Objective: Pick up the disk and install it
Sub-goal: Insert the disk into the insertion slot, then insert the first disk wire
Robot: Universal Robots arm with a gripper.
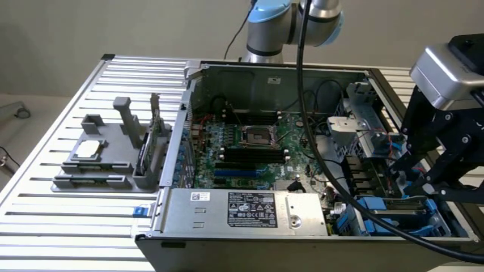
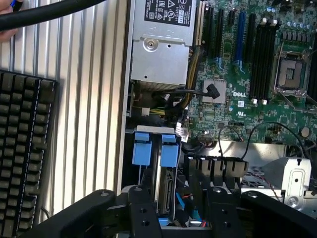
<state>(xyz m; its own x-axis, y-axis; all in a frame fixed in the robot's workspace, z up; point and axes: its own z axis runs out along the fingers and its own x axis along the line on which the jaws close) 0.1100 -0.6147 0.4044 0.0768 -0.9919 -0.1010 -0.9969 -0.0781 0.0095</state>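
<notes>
The disk [image 2: 166, 191] stands on edge in the drive bay at the corner of the open computer case [image 1: 196, 113]. Its blue carrier tab [image 2: 170, 151] sits beside a second blue tab [image 2: 142, 148]. My gripper [image 2: 181, 198] is lowered over this bay and open. The disk lies close to one black finger [image 2: 144, 208], with a gap to the other finger [image 2: 220, 208]. In the exterior view the gripper [image 1: 420, 184] hangs over the blue-framed bay [image 1: 378, 215] at the case's near corner, on the exterior view's right, where the disk's silver top [image 1: 404, 205] shows.
A grey power-supply box [image 1: 242, 209] fills the case's near side, with the motherboard [image 1: 250, 147] behind it. A thick black cable [image 1: 318, 147] loops over the case. A grey fixture [image 1: 98, 164] holding a small chip stands on the slatted table [image 1: 68, 226]. A black keyboard [image 2: 22, 153] lies beside the case.
</notes>
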